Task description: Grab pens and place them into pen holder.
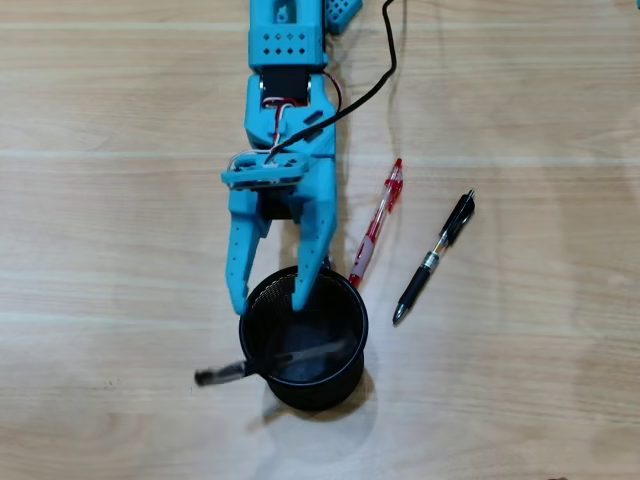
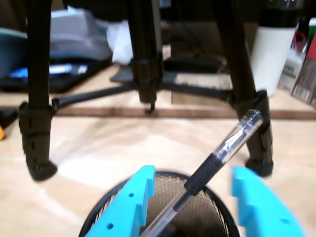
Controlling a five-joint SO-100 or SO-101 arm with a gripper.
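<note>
Table (image 1: 520, 400): bare wood, holds everything.
Holder (image 1: 352, 345): just under fingertips; clear pen (image 2: 232, 139) inside, leaning out over rim.
Gripper (image 1: 268, 296): fingers spread, pinching nothing.
Red pen (image 1: 377, 222): on table right of fingers in overhead view, just beside holder, long axis roughly along arm.
Black pen (image 1: 434, 257): farther right, parallel; likely later pick.

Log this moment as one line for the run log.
gripper: open above pen holder | clear pen: leaning in holder | red pen, black pen: on table
</note>
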